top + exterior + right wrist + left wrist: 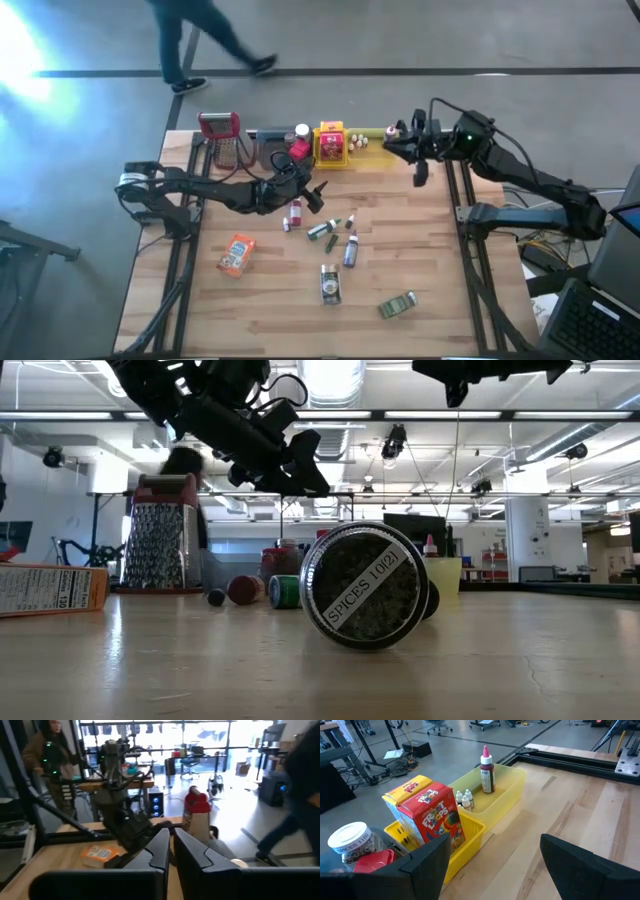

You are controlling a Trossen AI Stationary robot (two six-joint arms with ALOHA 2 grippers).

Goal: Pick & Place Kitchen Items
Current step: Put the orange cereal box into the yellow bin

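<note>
Loose kitchen items lie on the wooden table: an orange packet (235, 254), small bottles (293, 215) (350, 250) (321, 230) and two tins (330, 284) (397, 305). The nearer tin (365, 585) lies on its side. My left gripper (315, 195) (505, 865) hangs open above the bottles with nothing between its fingers, pointing toward the far trays. My right gripper (390, 145) (171, 847) is shut and empty, up in the air by the pale yellow tray (372, 140) at the far edge.
Along the far edge stand a red-topped grater (220, 135), a grey tray (268, 150), and a yellow tray (470, 840) with a cereal box (435, 817). The pale tray holds a red bottle (487, 770). A person (210, 40) walks beyond the table.
</note>
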